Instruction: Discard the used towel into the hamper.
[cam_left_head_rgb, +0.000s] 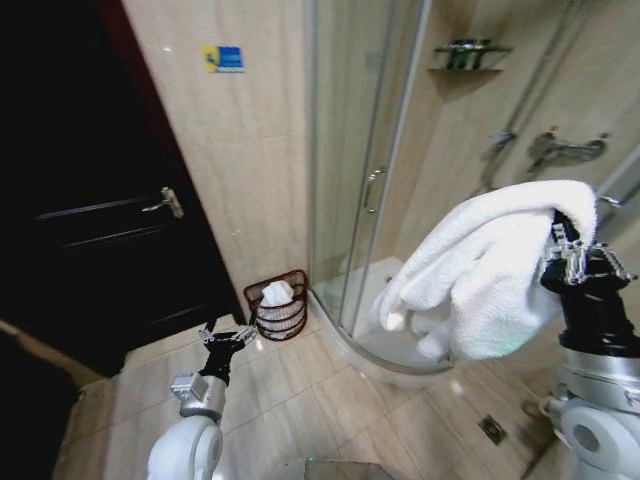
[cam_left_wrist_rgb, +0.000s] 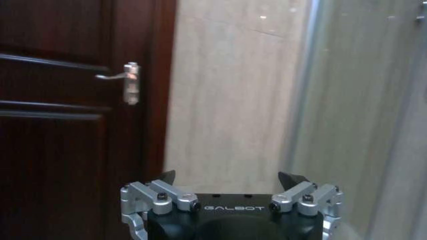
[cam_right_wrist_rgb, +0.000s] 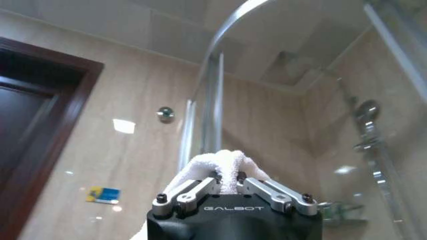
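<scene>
- A tiled bathroom is seen from the robot's head, with a dark wooden door (cam_left_head_rgb: 90, 190) at 9 o'clock and a curved glass shower cabin (cam_left_head_rgb: 400, 180) from 12 to 3 o'clock.
- The right gripper (cam_left_head_rgb: 572, 250) is raised at 3 o'clock, and its jaws are closed tight on a white towel (cam_left_head_rgb: 480, 270).
- The towel is draped over that gripper and hangs down in thick folds toward the middle of the view, in front of the shower cabin.
- In the right wrist view, a bunched fold of the towel (cam_right_wrist_rgb: 223, 167) is pinched between the metal fingers (cam_right_wrist_rgb: 193, 192).
- The hamper (cam_left_head_rgb: 278, 305), a small reddish-brown wire basket, is set on the floor near the centre, against the wall between the door and the shower cabin.
- Something white is held inside the hamper.
- The left gripper (cam_left_head_rgb: 226, 337) is held low at 7 o'clock, just short of the hamper, with its jaws spread wide apart and nothing between them.
- In the left wrist view, the door handle (cam_left_wrist_rgb: 127, 82) is seen beyond the left gripper's parted fingertips (cam_left_wrist_rgb: 291, 178).
</scene>
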